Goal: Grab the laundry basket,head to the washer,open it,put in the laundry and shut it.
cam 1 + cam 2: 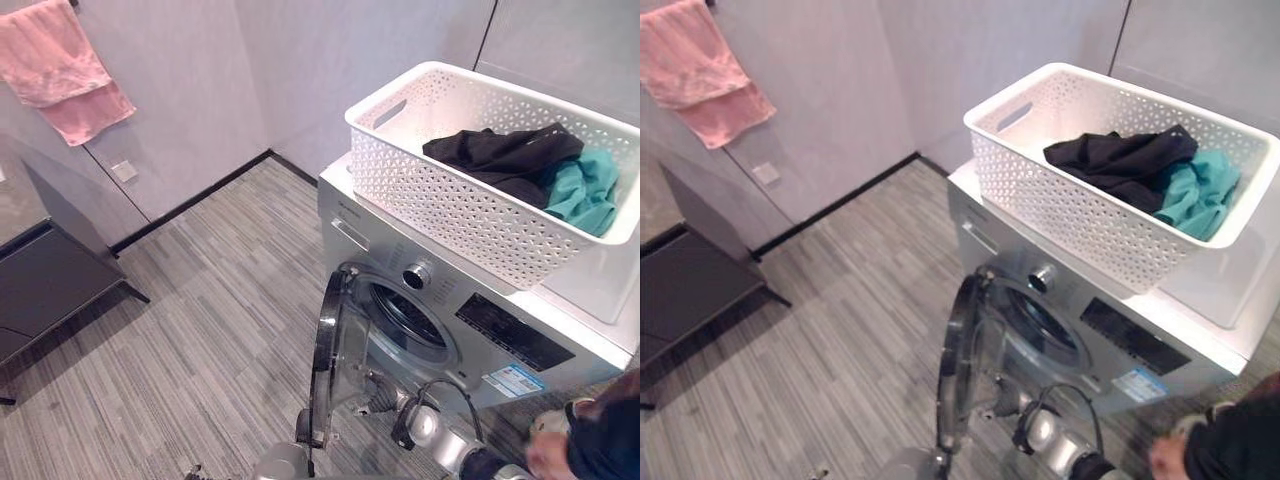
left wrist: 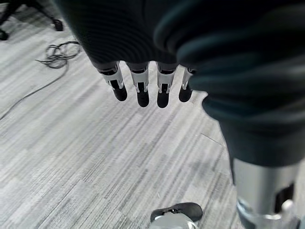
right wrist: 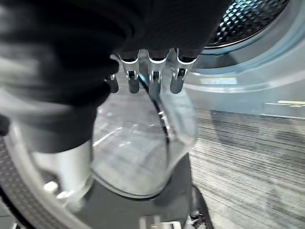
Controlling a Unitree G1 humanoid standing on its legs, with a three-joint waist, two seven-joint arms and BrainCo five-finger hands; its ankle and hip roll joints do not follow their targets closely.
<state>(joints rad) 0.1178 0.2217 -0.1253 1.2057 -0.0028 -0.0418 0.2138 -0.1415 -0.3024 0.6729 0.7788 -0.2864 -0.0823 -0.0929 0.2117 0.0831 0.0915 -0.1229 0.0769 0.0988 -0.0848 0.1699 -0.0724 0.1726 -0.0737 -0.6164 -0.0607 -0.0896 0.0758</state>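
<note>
The right hand [image 3: 147, 71] hangs low by the washer door [image 1: 328, 365], its fingers [image 3: 151, 78] straight and holding nothing, their dark tips against the door's clear glass bowl. The door stands swung out on edge towards the robot, leaving the drum opening [image 1: 408, 320] uncovered just beyond it. From that hand the laundry lies up and away: the black garment [image 1: 500, 155] and the teal one [image 1: 585, 190] sit in the white laundry basket [image 1: 450, 215], which rests on top of the washer [image 1: 560, 330] (though the coming move is, I judge, a low push to open the door wider). The left hand [image 2: 147, 83] hangs over bare floor [image 2: 71, 143], fingers straight and empty, farther from the basket than the right.
</note>
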